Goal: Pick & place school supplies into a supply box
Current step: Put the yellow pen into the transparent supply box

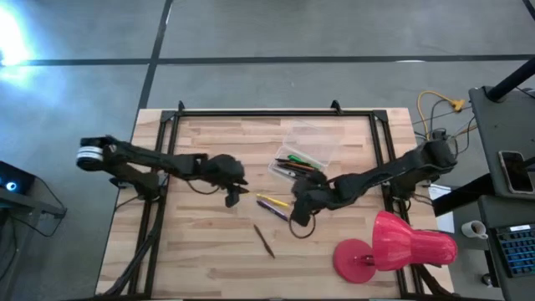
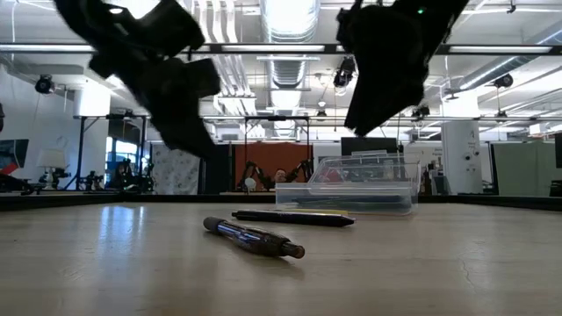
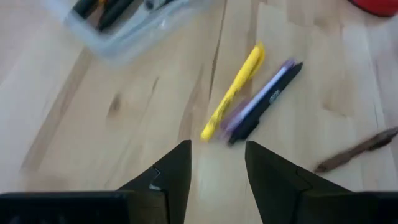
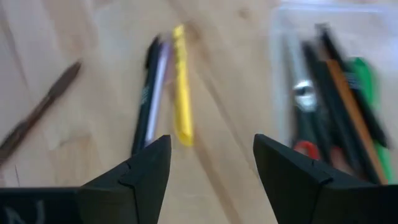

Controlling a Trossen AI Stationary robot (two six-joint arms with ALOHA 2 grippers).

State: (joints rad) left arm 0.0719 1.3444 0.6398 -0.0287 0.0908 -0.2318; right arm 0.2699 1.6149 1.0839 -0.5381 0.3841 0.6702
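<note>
A yellow pen (image 1: 269,201), a purple pen and a dark pen lie side by side on the wooden table, near its middle. A brown pencil (image 1: 264,241) lies nearer the front edge. The clear supply box (image 1: 305,155) stands behind them on its base, holding several pens and the red-handled scissors (image 4: 305,148). My left gripper (image 3: 217,149) hovers open just left of the three pens (image 3: 249,99). My right gripper (image 4: 211,146) hovers open just right of them, between the pens (image 4: 168,87) and the box (image 4: 336,87). Neither holds anything.
A large pink-red lamp-shaped object (image 1: 393,247) lies at the table's front right corner. A black frame (image 1: 276,113) runs along the table's far and side edges. Bare wood (image 1: 192,251) spreads over the front left part.
</note>
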